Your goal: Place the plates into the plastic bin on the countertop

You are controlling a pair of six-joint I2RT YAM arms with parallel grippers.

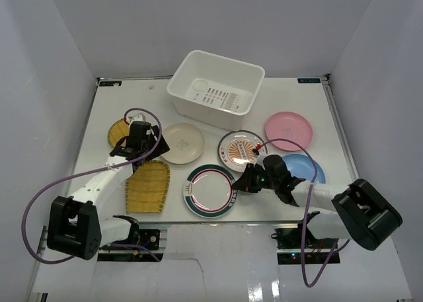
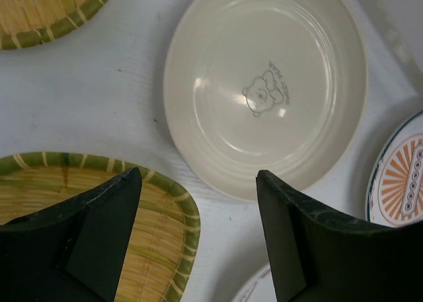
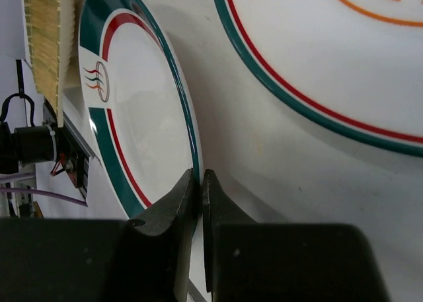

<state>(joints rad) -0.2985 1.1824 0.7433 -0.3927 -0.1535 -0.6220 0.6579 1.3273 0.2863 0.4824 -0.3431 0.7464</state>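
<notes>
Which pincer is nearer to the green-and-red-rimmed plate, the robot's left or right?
Right. The right pincer is shut, its tips at the rim of the green-and-red-rimmed plate. The left pincer hangs open farther left, between the cream plate and the woven rectangular dish.

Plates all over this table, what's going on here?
Two robot arms are clearing plates into the white bin, which is empty. The right end effector is pinched shut on the rim of the green-and-red-rimmed plate. The left end effector hangs open above the cream plate's edge. All seven plates lie on the countertop.
</notes>
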